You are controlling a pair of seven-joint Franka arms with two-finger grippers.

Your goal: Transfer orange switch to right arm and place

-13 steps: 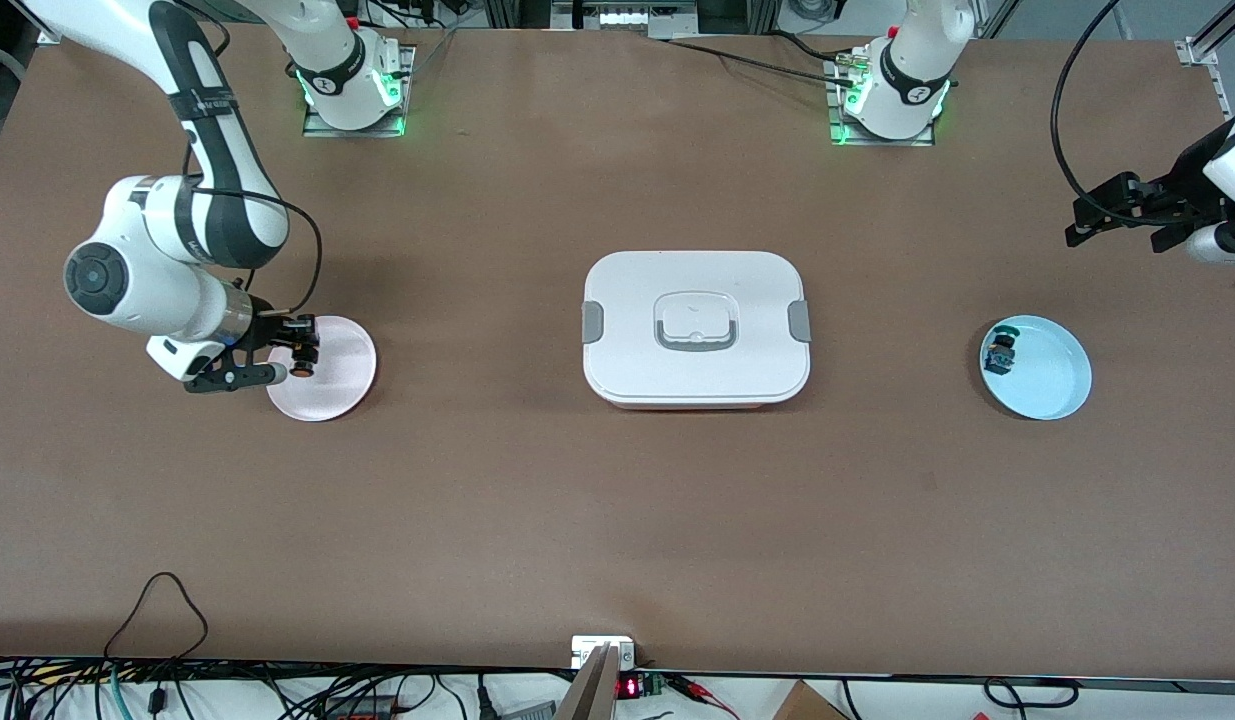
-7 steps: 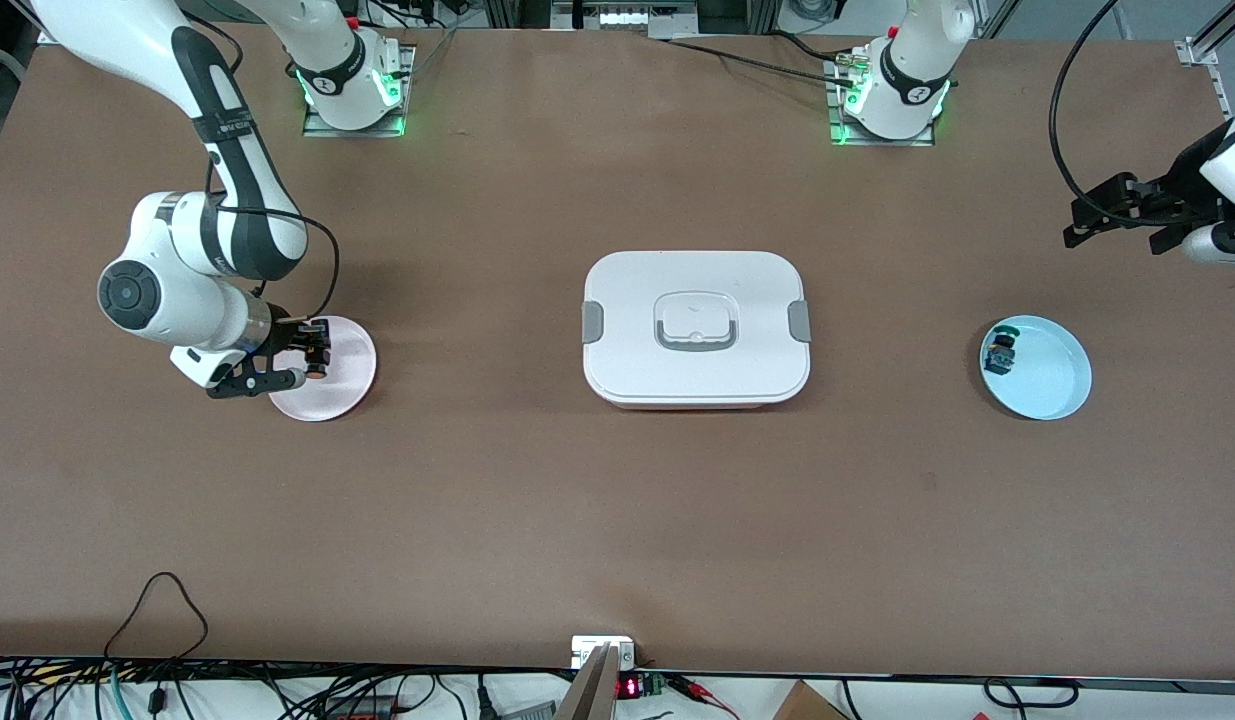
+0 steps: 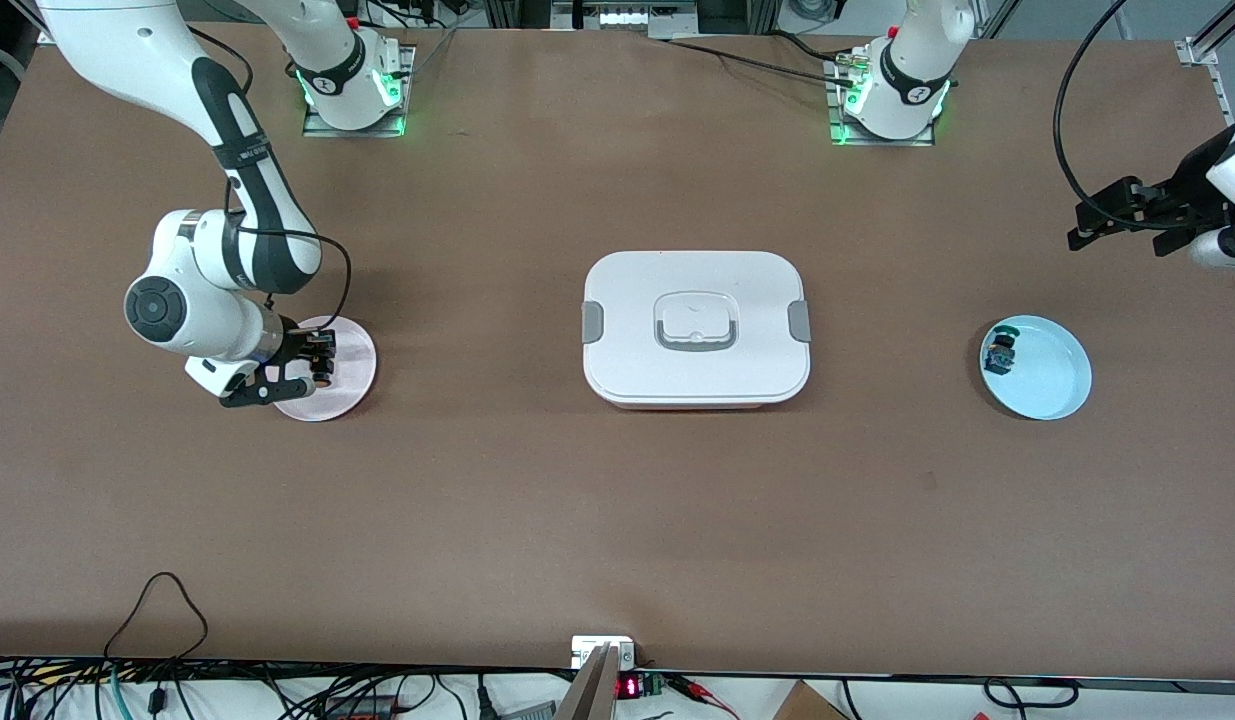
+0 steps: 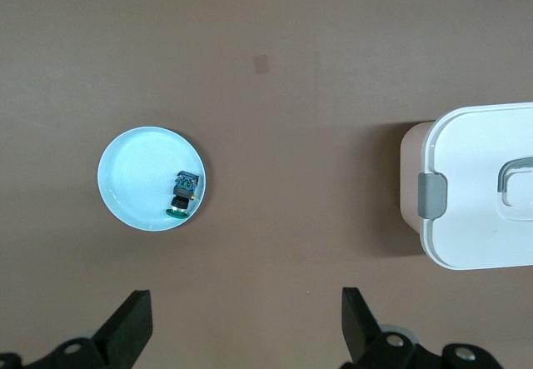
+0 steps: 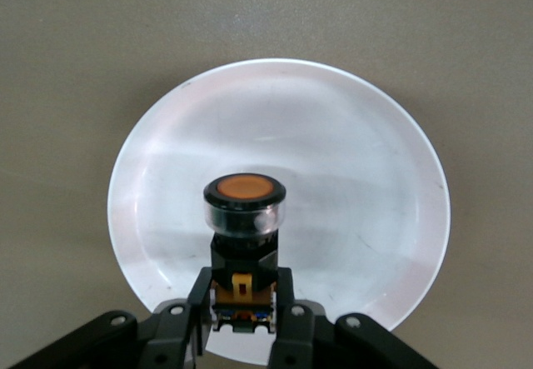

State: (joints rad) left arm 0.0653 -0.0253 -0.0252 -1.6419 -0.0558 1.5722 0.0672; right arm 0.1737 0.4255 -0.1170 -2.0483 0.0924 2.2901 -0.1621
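The orange switch (image 5: 244, 219), a small black block with a round orange cap, sits between the fingers of my right gripper (image 5: 242, 290), which is shut on its body. It hangs over the pale pink plate (image 5: 375, 177), on the side toward the right arm's end of the table. In the front view the right gripper (image 3: 312, 365) and the orange switch (image 3: 321, 366) show above the pink plate (image 3: 349, 385). I cannot tell whether the switch touches the plate. My left gripper (image 3: 1097, 215) waits open and empty over bare table at the left arm's end.
A light blue plate (image 3: 1052, 385) holds a green-capped switch (image 3: 1000, 348) near the left arm's end. A closed white box (image 3: 627, 300) with grey latches stands in the middle of the table. The left wrist view shows the left gripper (image 4: 246, 319), the blue plate (image 4: 133, 177) and the white box (image 4: 483, 152).
My right arm has swung its wrist in toward the pink plate, and the orange switch has come lower over it. The left arm has barely moved.
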